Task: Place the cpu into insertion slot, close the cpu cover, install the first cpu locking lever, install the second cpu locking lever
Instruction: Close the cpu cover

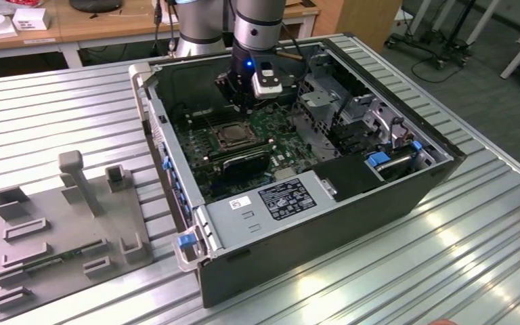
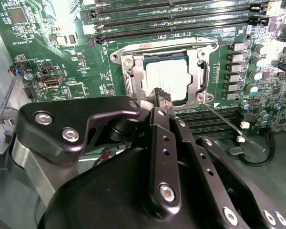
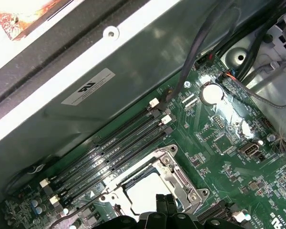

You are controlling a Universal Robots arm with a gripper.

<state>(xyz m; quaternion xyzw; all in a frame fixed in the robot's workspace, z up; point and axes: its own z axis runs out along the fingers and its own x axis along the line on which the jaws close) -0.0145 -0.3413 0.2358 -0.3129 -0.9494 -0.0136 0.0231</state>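
Claw [image 2: 161, 97], tips pressed together prob. to push, at edge of cpu cover [image 2: 199, 71], which lies down over cpu [image 2: 169, 78]

cpu [image 2: 174, 76] partly behind claw [image 2: 162, 95]

An open black computer case [image 1: 332, 230] lies on its side at the middle of the slatted metal table [image 1: 477, 271], its green motherboard [image 1: 283, 142] facing up. Long black memory slots [image 3: 105, 152] run beside the case wall, and a round coin battery [image 3: 210, 93] sits on the board. A grey moulded fixture [image 1: 52, 237] lies near the table's edge at the exterior view's left.
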